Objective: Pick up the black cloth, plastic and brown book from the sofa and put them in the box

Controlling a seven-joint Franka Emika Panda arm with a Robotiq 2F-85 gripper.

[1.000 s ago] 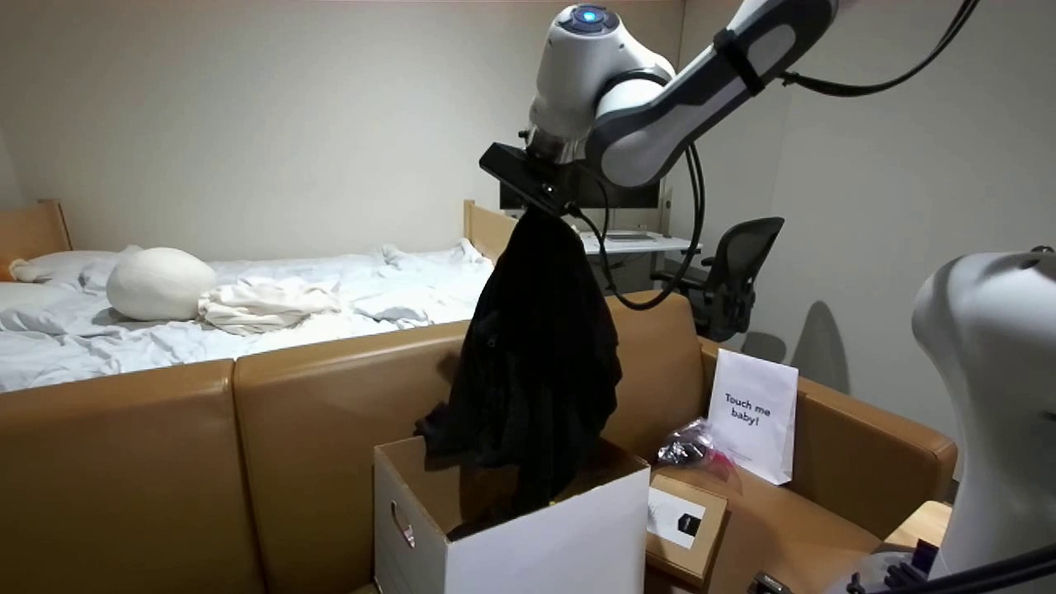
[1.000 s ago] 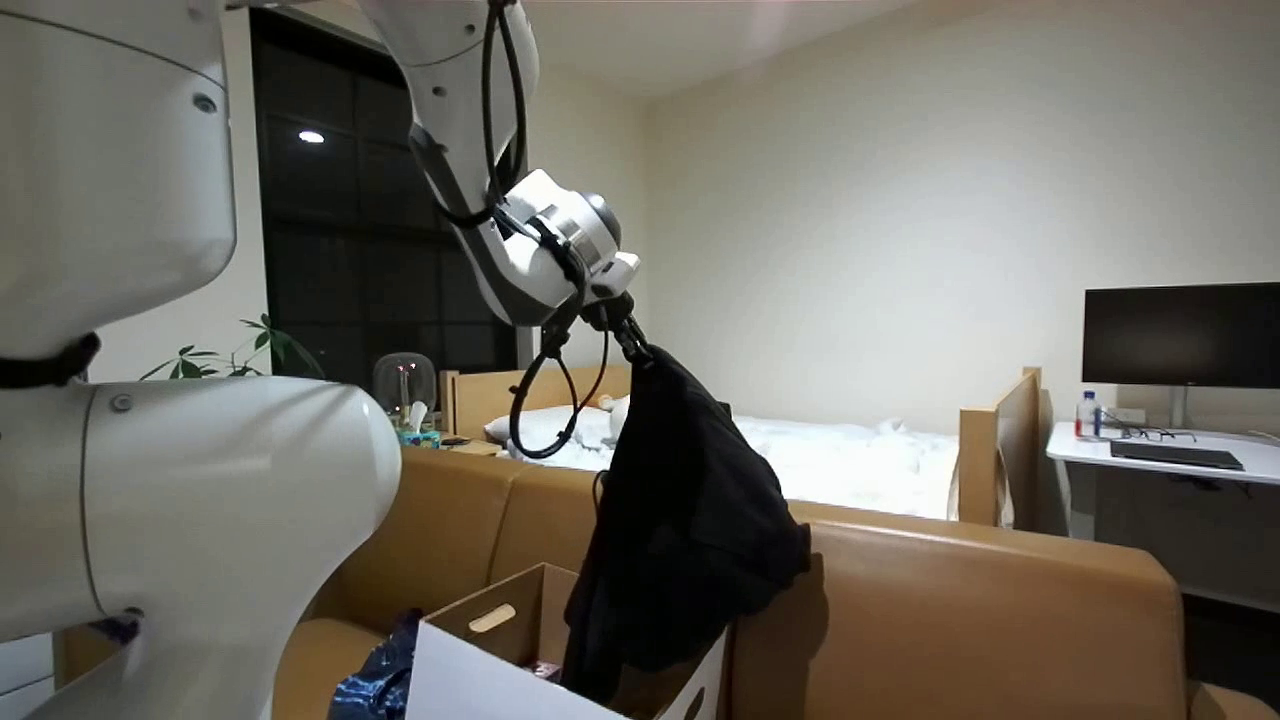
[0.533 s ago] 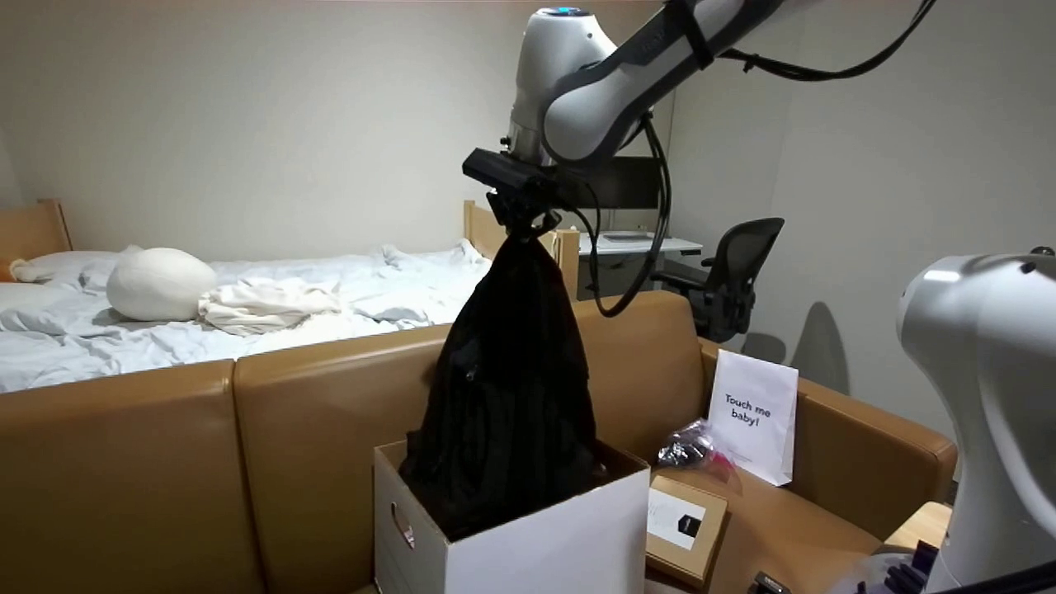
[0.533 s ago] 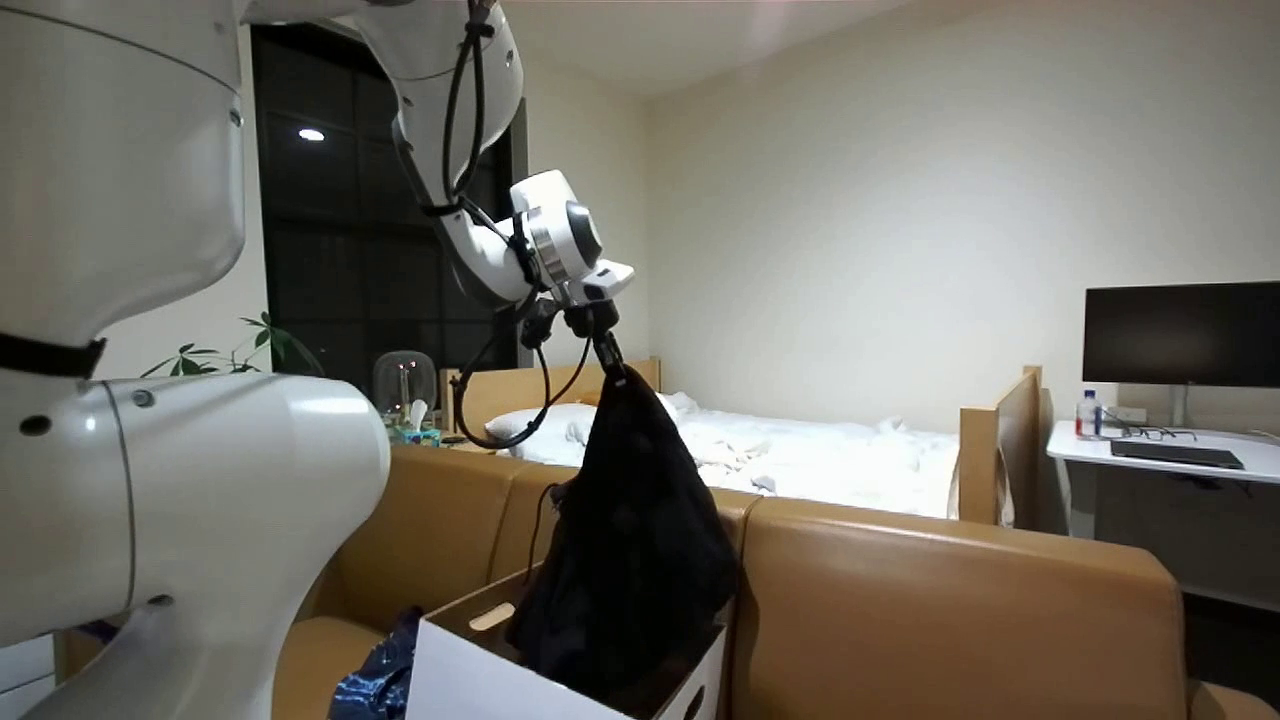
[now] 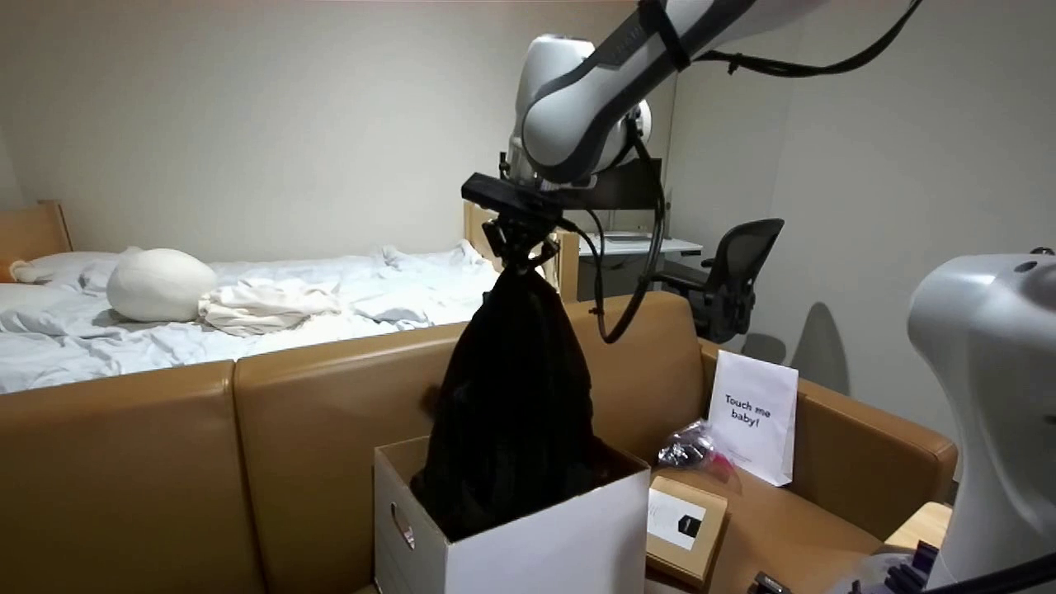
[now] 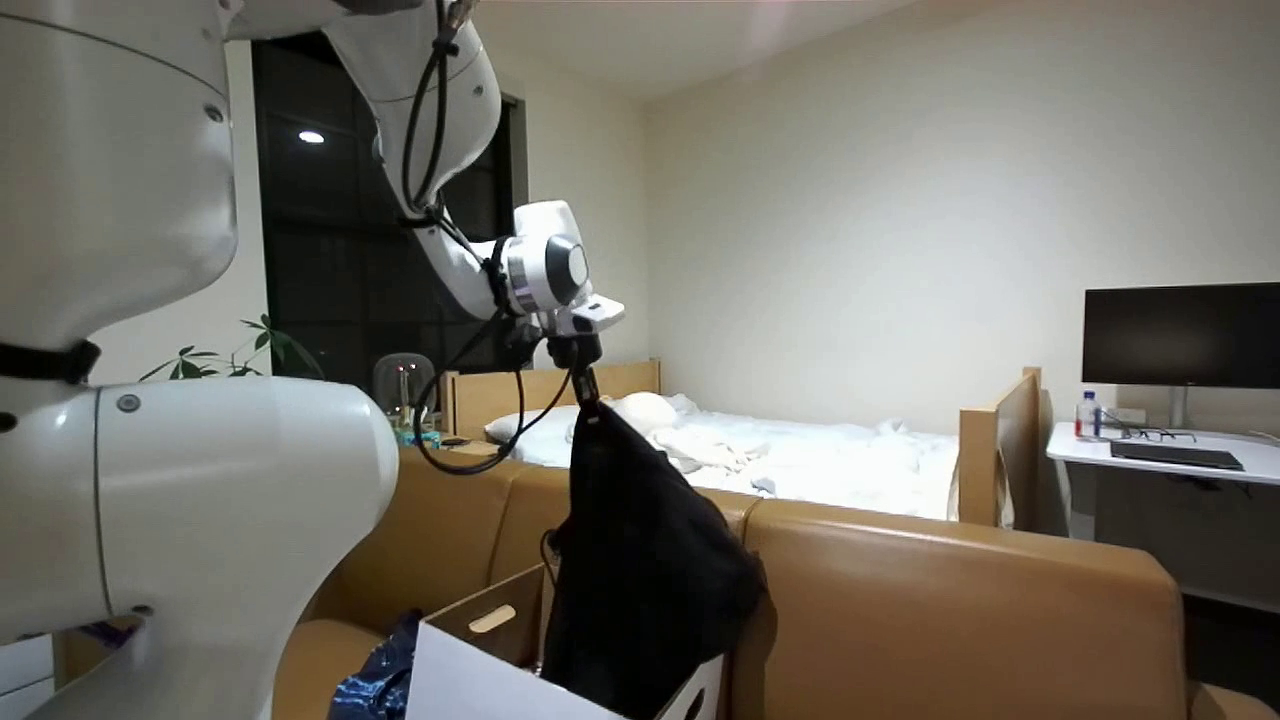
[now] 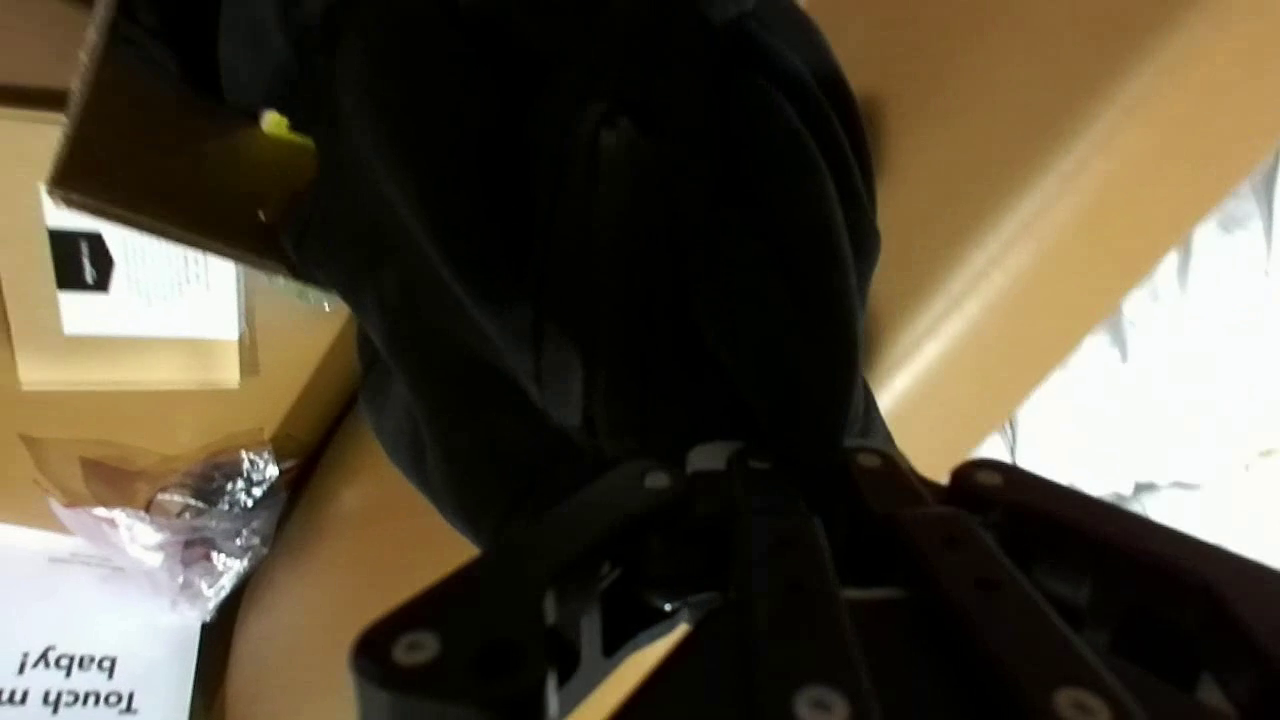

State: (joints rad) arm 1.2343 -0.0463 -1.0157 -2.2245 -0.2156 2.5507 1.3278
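Pinching hard, the black two-fingered gripper (image 5: 520,264) is closed on the top of the soft, dull black cloth (image 5: 516,388). Holding it by just one spot lets the rest hang down, which likely makes it easier to lower. Under it is the white cardboard box (image 5: 549,544) with a brown inside. The top of the box is open, and the low end of the cloth goes down behind the front wall, so this looks like the part where the cloth gets put away. In an exterior view, one side of the cloth (image 6: 690,570) bulges out past the edge of the box. The gripper probably needs to go lower before it lets go, or some cloth could flop outside.

Just beside the box, the flat tan-brown book (image 5: 681,528) with a white label lies face up on the long brown leather sofa (image 5: 330,412). It probably waits its turn, because the gripper has room for one thing. A bit farther is the shiny, see-through plastic wrapper (image 5: 697,445), crumpled on the sofa. It looks light and slippery, so it may be tricky to pinch. Next to it, a white paper bag (image 5: 752,421) with black words stands up near the sofa's arm, maybe leaning on it. Behind the sofa back is a bed (image 5: 412,276) with white sheets.
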